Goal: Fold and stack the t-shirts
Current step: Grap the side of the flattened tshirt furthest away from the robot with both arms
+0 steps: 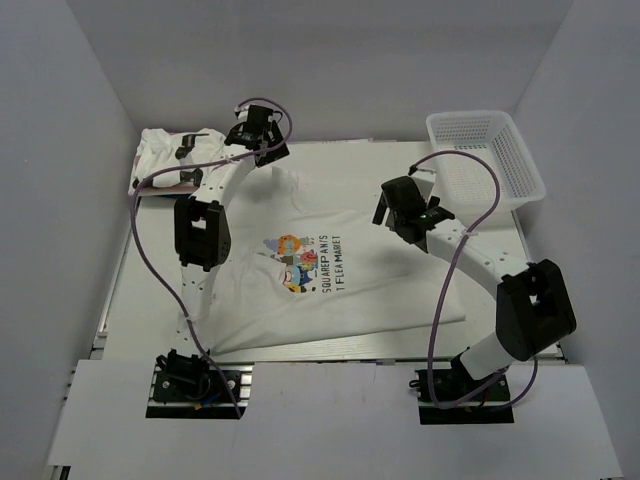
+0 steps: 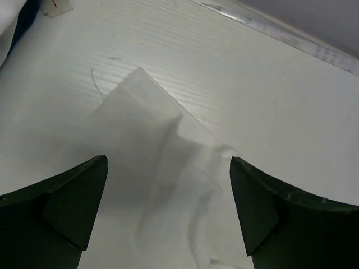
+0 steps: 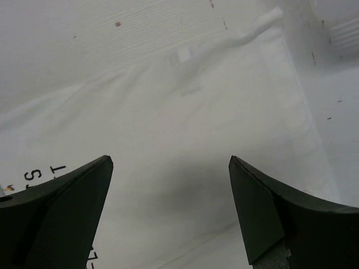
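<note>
A white t-shirt [image 1: 340, 290] with a colourful cartoon print and dark lettering lies spread flat in the middle of the table. My left gripper [image 1: 263, 146] is open and empty, hovering over the shirt's far left sleeve [image 1: 290, 180]. In the left wrist view [image 2: 168, 188] the sleeve corner [image 2: 151, 129] lies below the open jaws. My right gripper [image 1: 392, 208] is open and empty above the shirt's right part. In the right wrist view [image 3: 168, 190] the shirt cloth [image 3: 185, 123] and some lettering [image 3: 42, 172] show below it. More white t-shirts [image 1: 170, 155] lie piled at the back left.
A white plastic mesh basket [image 1: 487, 155] stands at the back right; its edge shows in the right wrist view [image 3: 342, 28]. White walls close in the table on the left, back and right. The pile's edge [image 2: 8, 25] shows in the left wrist view.
</note>
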